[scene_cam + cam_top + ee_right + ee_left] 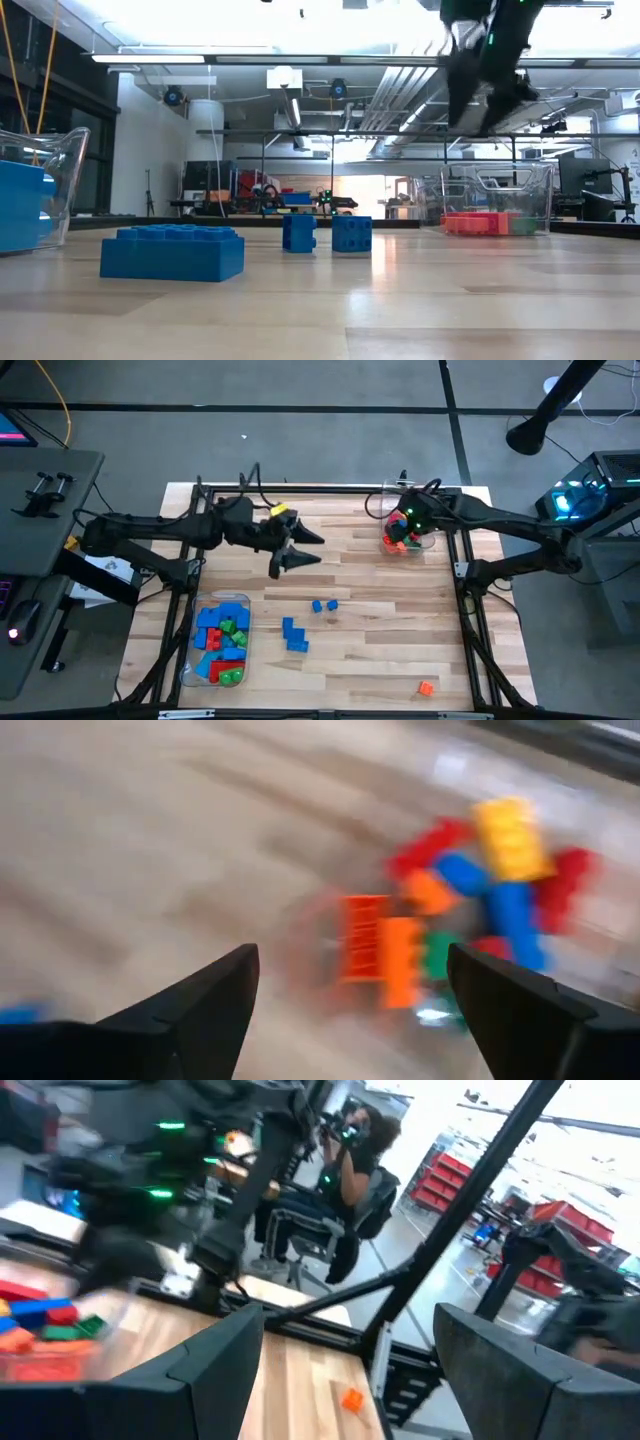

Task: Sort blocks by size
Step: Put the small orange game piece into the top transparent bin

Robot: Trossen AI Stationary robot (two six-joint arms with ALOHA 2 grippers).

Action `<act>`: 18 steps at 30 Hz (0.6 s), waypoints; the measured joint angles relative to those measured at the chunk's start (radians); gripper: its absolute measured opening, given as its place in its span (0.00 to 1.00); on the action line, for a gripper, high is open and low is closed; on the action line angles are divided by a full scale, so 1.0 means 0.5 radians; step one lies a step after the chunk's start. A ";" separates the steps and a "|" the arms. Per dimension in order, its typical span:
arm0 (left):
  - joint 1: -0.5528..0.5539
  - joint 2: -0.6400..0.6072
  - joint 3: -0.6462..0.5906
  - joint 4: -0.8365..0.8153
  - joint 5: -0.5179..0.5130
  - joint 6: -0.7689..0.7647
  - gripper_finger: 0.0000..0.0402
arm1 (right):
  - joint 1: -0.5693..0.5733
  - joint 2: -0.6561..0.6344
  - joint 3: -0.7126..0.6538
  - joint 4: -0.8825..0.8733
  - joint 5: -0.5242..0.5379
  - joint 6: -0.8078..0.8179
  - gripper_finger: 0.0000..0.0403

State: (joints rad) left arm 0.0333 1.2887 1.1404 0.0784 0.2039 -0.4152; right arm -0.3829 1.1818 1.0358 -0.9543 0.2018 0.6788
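Right claw (408, 520) above the far-right tub (425, 546), fingers spread, nothing pinched between them. In the right wrist view, a jumble of small blocks (470, 900) below the spread fingers: orange, yellow, blue, red and green, lying inside the tub. Same tub in the low view (497, 200), at the far right of the bench (400, 310), red and orange blocks on its floor, dark claw (480, 95) hanging over it.

Left claw (300, 548) over the middle of the bench (380, 650), fingers spread wide and empty, well apart from any block. Yellow piece on the left arm's wrist (280, 512).

Near-left tub (192, 660) filled with larger blocks (222, 638), mostly blue with some red and green. Loose on the bare wood: two small blue blocks (324, 605) side by side near the middle, a larger blue block (293, 634) just nearer the front edge, and a lone small orange block (426, 687) toward the front right corner. Same orange block (351, 1399) visible between the left claw's fingers in the left wrist view.

Person seated on a chair (345, 1170) beyond the bench's right end, seen in the left wrist view.
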 joint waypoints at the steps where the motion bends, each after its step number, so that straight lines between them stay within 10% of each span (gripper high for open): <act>1: 0.015 -0.016 0.000 -0.010 0.000 0.016 0.70 | 0.065 -0.036 0.036 0.004 -0.069 -0.005 0.79; 6: 0.074 -0.055 0.000 -0.064 0.001 0.104 0.70 | 0.638 -0.145 0.133 -0.019 -0.340 0.469 0.80; 18: 0.118 -0.053 0.000 -0.140 0.001 0.035 0.70 | 2.307 0.403 -0.117 0.114 -0.895 3.013 0.80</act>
State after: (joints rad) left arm 0.0921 1.2621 1.1404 0.0086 0.2043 -0.3976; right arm 0.7705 1.3835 0.9772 -0.8973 -0.2455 2.1850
